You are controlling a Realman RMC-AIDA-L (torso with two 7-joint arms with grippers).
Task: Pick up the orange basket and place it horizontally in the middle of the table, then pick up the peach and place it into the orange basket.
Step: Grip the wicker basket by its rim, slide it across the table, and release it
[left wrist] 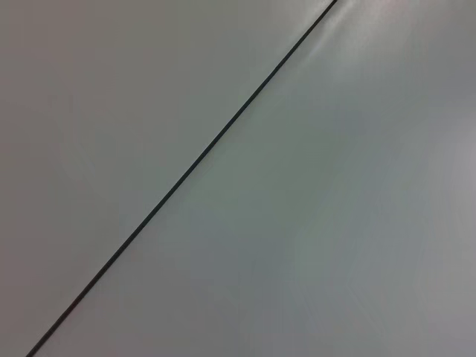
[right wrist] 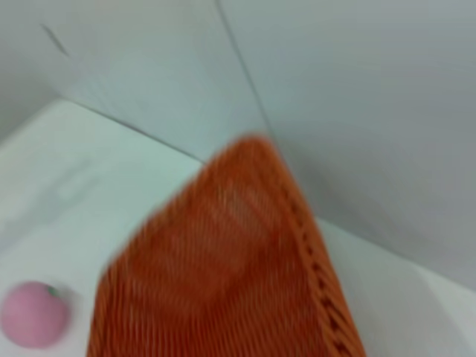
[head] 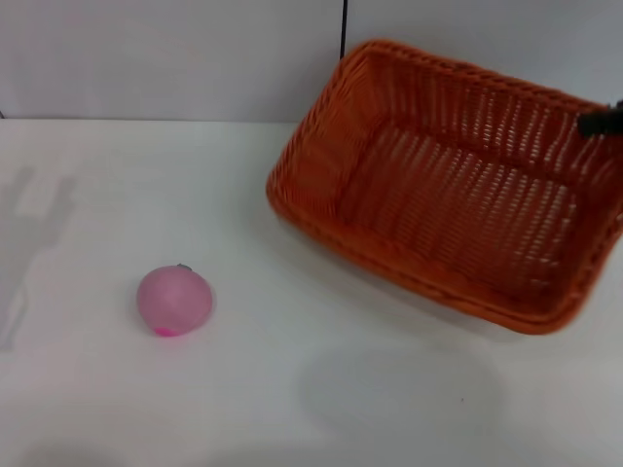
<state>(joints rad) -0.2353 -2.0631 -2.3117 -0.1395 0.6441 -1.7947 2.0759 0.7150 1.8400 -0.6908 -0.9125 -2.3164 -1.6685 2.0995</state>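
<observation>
Right gripper (head: 602, 120), barely showing, is gripping the orange basket's (head: 458, 185) far right rim. Leftward, the peach (head: 174, 301) is sitting on the table (head: 292, 409), well apart.

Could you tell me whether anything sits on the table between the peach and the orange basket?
Nothing visible does. In the head view the peach lies alone on the white table, left of the orange basket, and only bare tabletop separates them. The right gripper is at the basket's far right rim; the left gripper is out of view.
</observation>
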